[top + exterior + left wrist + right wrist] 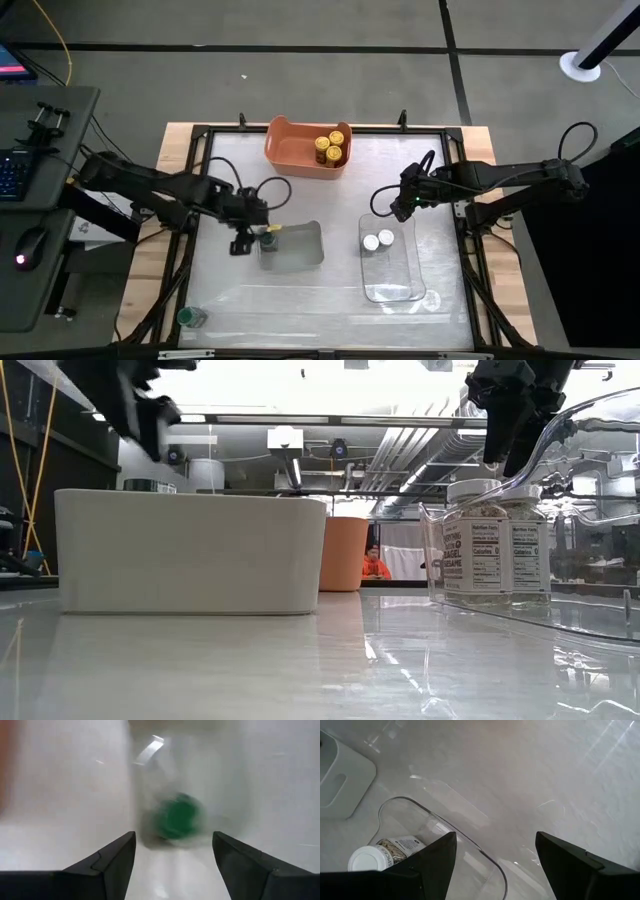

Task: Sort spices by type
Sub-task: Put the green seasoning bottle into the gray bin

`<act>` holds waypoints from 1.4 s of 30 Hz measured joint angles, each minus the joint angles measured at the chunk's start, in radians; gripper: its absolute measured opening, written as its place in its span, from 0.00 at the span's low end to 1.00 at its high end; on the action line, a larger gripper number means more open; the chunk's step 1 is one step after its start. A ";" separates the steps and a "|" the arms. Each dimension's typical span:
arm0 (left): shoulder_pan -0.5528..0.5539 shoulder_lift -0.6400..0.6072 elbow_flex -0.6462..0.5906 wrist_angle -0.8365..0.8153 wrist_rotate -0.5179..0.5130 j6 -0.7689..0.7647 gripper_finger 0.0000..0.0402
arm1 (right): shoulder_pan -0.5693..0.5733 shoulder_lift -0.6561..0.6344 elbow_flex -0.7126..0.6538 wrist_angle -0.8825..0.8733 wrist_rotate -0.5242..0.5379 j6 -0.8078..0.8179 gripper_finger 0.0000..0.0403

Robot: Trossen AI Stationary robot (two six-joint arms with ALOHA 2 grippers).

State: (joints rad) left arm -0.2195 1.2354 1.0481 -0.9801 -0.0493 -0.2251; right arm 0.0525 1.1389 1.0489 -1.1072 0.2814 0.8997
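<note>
**Spice sort: left claw over grey tray, right claw above clear tray**

Left claw [255,237] is over the far-left corner of the grey tray [300,250], fingers [107,862] spread wide, gripping nothing – a green-cap jar [179,817] is below and between them, blurred in the left wrist view, at the tray's left end by the high view. Cannot tell if the jar is resting or dropping.

Right claw [405,205] hangs above the far end of the clear tray [400,290], fingers [432,865] wide apart and empty. Two white-cap jars [377,241] stand upright side by side in that tray's far end, touching or nearly so.

Orange bin [290,150] at the far side of the worktop [300,300] holds three yellow-cap jars [333,145] bunched in its right end.

One more green-cap jar [190,318] lies alone at the near-left corner of the worktop, well apart from all trays.

Low view – a person in orange [374,565] far back in the room
</note>
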 joint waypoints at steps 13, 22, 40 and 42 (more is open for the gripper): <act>-0.647 -0.045 0.002 -0.028 0.181 -0.477 0.62 | -0.002 0.000 0.000 0.015 0.034 -0.030 0.66; -0.869 -0.043 0.001 0.017 0.170 -0.542 0.62 | -0.002 0.000 0.000 0.014 0.046 -0.045 0.66; -0.933 0.192 0.001 0.062 0.133 -0.596 0.62 | -0.002 0.000 0.000 0.014 0.087 -0.055 0.66; -0.934 0.197 0.000 0.056 0.146 -0.609 0.62 | -0.002 0.000 0.000 0.014 0.087 -0.054 0.66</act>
State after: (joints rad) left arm -1.1532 1.4323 1.0477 -0.9242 0.0963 -0.8343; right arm 0.0505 1.1389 1.0489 -1.0931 0.3679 0.8455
